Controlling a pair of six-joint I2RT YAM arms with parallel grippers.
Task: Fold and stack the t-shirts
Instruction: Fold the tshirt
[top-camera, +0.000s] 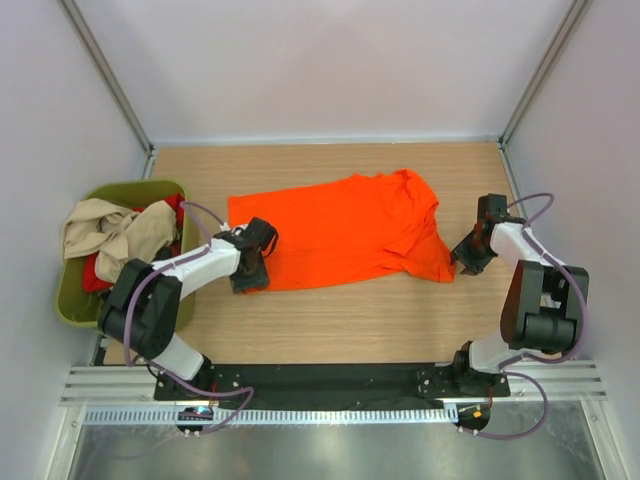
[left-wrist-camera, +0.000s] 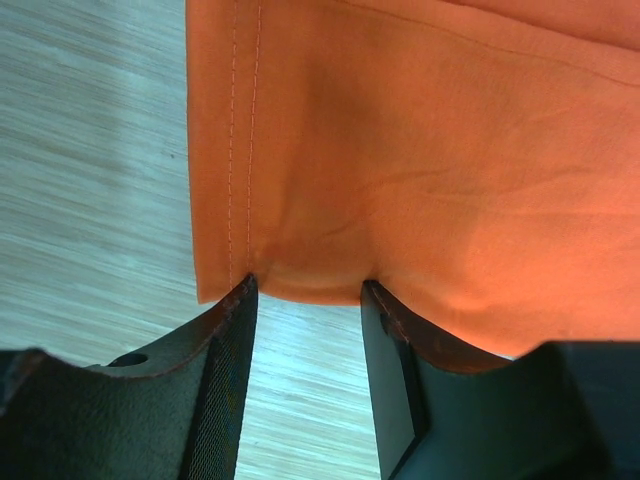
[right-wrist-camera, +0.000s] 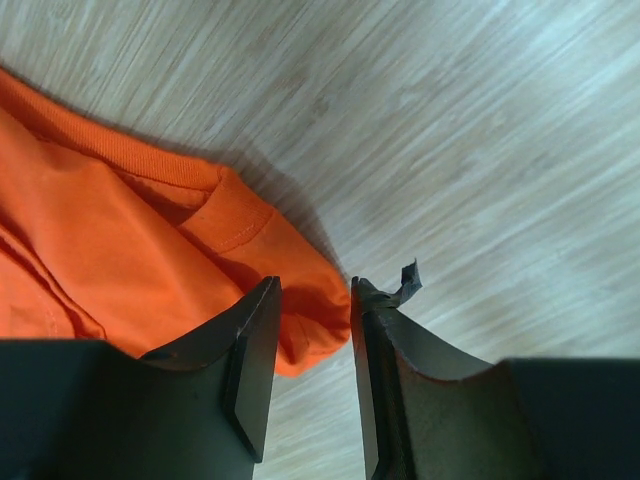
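Top: orange shirt (top-camera: 340, 230) lay spread on desk (top-camera: 350, 320) between left end effector (top-camera: 250, 262) and right end effector (top-camera: 468, 255); beige and red shirts (top-camera: 110, 235) filled tub (top-camera: 70, 300). Left wrist: left end effector stood open, tips at the hem. Right wrist: right end effector stood narrowly open, shirt edge at its gap.

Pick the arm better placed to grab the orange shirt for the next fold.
Probably left. The left gripper has its open jaws lined up on the hem corner of the orange t-shirt. The right gripper, also open, sits at the shirt's bunched end, mostly over bare table.
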